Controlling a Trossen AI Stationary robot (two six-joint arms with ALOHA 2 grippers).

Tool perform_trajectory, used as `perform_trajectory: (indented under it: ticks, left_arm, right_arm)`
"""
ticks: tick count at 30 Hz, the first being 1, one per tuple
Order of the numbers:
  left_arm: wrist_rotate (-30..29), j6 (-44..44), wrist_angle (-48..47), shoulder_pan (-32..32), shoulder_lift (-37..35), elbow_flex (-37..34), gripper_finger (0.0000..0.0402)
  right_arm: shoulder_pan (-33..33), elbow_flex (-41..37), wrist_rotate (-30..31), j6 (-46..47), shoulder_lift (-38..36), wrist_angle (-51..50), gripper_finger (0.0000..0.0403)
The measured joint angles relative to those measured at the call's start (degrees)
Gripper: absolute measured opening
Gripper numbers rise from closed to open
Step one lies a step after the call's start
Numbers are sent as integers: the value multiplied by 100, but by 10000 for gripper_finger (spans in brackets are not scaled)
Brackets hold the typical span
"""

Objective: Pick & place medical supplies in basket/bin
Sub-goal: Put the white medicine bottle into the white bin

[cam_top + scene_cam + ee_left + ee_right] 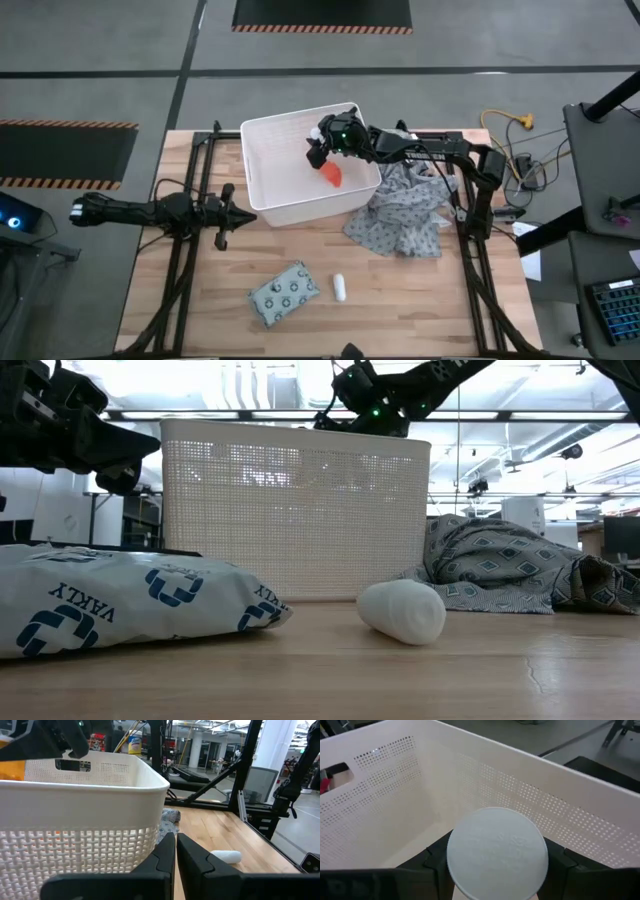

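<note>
Nearest to the high camera is my right gripper point(322, 145), which hangs over the white bin point(262, 135) at the far middle of the table point(400, 290); an orange-red piece point(332, 174) lies inside the bin below it. My left gripper point(228, 215) waits near the left edge of the table, just beside the bin's near wall. On the near part of the table lie the dotted packet point(285, 293) and, beside it, the small white cylinder point(340, 287). A grey patterned cloth point(405, 215) is heaped against the right side of the bin. Low view: the packet point(120, 605) is closest, then the cylinder point(402, 610), with the bin point(295, 510) and the cloth point(510, 570) behind them; my right gripper point(365, 400) is above the bin's rim. Left wrist view: my left fingers point(160, 865) are closed together on nothing, with the bin wall point(75, 805) just ahead and the cylinder point(226, 856) farther off. Right wrist view: my right fingers point(437, 857) are closed on a white round cap point(497, 852), held over the inside of the bin point(410, 790).
</note>
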Motion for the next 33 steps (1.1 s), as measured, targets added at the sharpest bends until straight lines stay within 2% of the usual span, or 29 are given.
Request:
perform_trajectory:
  ticks: [10, 16, 21, 27, 33]
  left_arm:
    - [0, 0, 0, 0, 0, 0, 0]
    - [0, 0, -5, 2, 24, 0, 0]
    - [0, 0, 4, 2, 47, 2, 0]
    - [2, 2, 2, 2, 50, 2, 0]
    - [1, 1, 2, 2, 50, 2, 0]
  right_arm:
    - [228, 898, -63, -482, 157, -790, 187]
    - [217, 1908, -38, -359, 1034, -1868, 187]
    - [223, 2644, -332, -74, 1742, -1995, 187]
    - [208, 3455, -423, 45, 2553, -2616, 187]
    - [206, 3801, -664, 129, 3000, -2856, 187]
